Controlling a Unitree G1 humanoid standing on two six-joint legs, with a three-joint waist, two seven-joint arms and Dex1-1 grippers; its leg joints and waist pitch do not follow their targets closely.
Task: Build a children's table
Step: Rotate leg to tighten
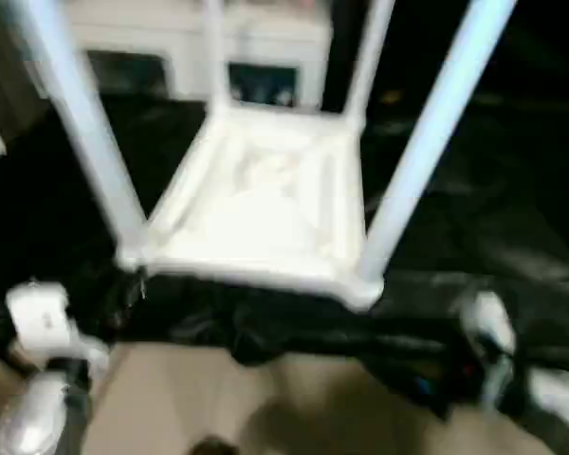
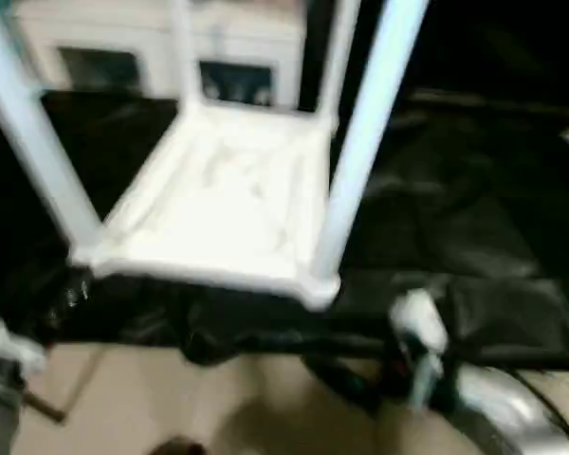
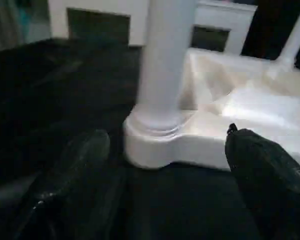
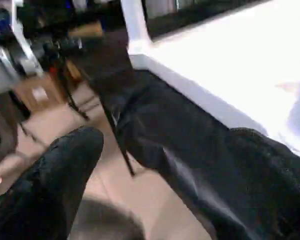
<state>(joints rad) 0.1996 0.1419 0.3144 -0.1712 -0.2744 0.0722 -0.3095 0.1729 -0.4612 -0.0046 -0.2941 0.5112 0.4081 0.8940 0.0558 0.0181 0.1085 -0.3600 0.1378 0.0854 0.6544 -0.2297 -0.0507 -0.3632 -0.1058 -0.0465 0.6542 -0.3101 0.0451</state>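
Nearest the robot, the left gripper (image 3: 160,165) shows in its wrist view with both black fingers (image 3: 70,175) spread wide apart; nothing lies between them, and they stand just short of the near-left corner socket (image 3: 155,145) without touching it. The right gripper (image 4: 155,180) likewise has its jaws parted wide, empty, hanging over the edge of the black cover (image 4: 190,150) where the tan floor (image 1: 294,398) begins.

Beyond the grippers, the tabletop (image 1: 266,209) lies upside down on the black cover, ribbed underside up. All four legs stand in the corner sockets: near-left leg (image 1: 81,123), near-right leg (image 1: 427,133), far-left leg (image 1: 213,52), far-right leg (image 1: 370,57). The near-left leg's flared end appears fully home in its socket in the left wrist view; the seating of the other three cannot be judged from these frames.

Furthest back, the white cabinets (image 1: 266,38) with glass fronts stand behind the work.

Judgement: assembly appears complete or nearly so, and the step in hand reads as moving in to take hold of the table. To do it well, bring each gripper up to the corner with jaws wide before closing it, so no finger catches a leg or drags the cover. Should the table need turning upright, grasp it low, near the sockets, not high on the legs
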